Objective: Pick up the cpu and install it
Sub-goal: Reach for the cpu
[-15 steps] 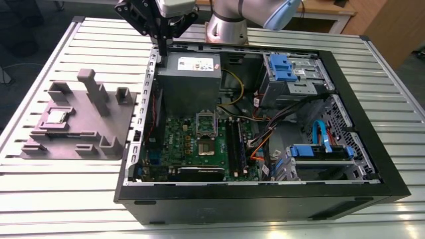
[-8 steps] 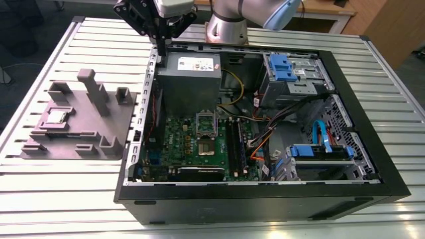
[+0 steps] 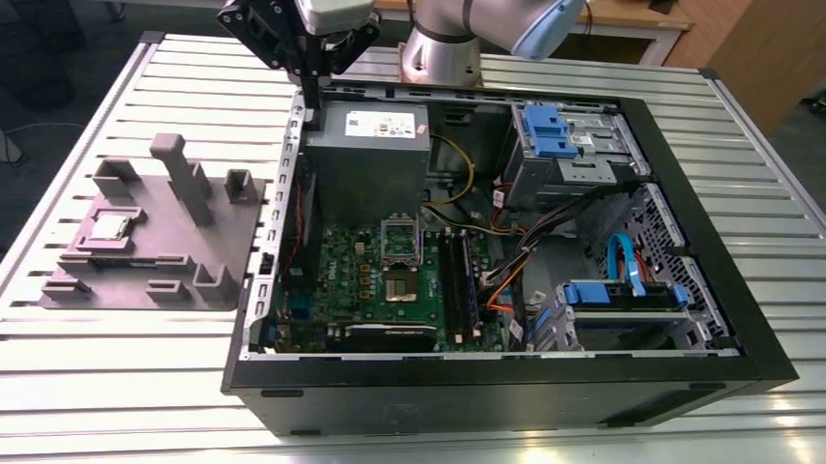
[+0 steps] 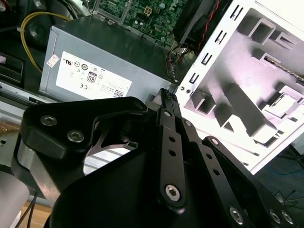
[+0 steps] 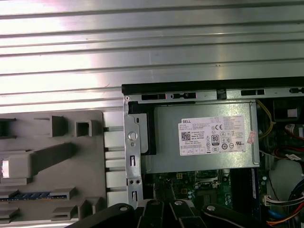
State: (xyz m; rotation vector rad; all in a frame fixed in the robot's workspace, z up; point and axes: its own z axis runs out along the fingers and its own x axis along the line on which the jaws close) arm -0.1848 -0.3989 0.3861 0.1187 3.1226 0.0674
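Gripper (image 3: 309,104) hangs over the edge of the open computer case (image 3: 490,391), just beside the power supply (image 3: 368,145). Its fingers are pressed together and grasp nothing. The cpu (image 3: 110,227) lies on the grey plastic plate (image 3: 155,280) at the exterior view's left, outside the case and well apart from the gripper.

You're working in a robotics lab or workshop: a slotted aluminium table (image 3: 130,387) bears an opened computer case (image 3: 516,398) and a grey fixture plate (image 3: 162,246), the arm's base (image 3: 439,58) standing behind (wooden furniture (image 3: 736,48) beyond).
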